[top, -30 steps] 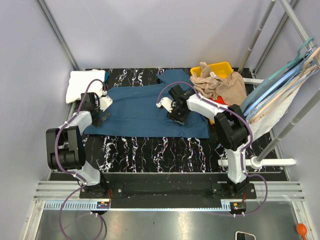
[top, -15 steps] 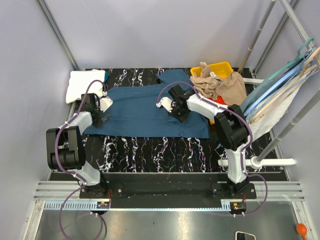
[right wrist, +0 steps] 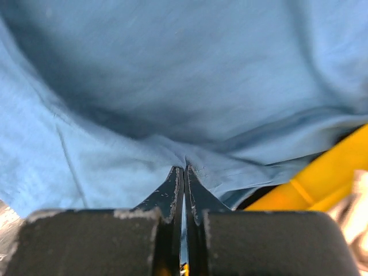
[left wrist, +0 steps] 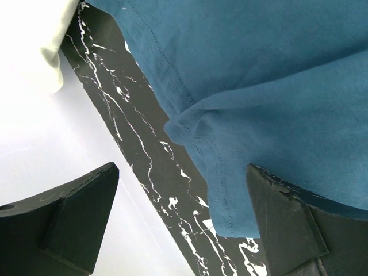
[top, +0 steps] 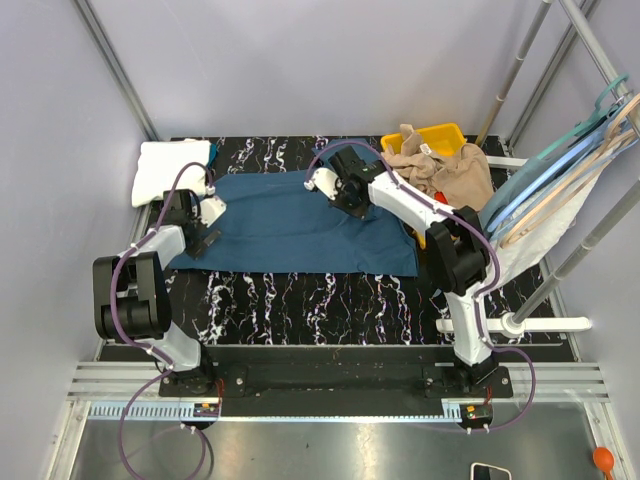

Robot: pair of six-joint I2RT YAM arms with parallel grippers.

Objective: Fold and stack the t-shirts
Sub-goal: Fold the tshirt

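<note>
1. There's the right tool point(right wrist: 184, 171), clenched on a pinch of the teal t-shirt point(top: 290, 228) inside its right part, near the yellow bin point(top: 445, 132).
2. The left tool point(left wrist: 181, 215) hangs released over the shirt's left hem on the worktop point(top: 300, 300).
3. Best now: draw the fold across low and even, without bunching.
4. No writing is readable.

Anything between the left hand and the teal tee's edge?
Nothing visible. The open left hand hangs directly over the teal t-shirt at its left hem; the white t-shirt lies off to one side.
</note>
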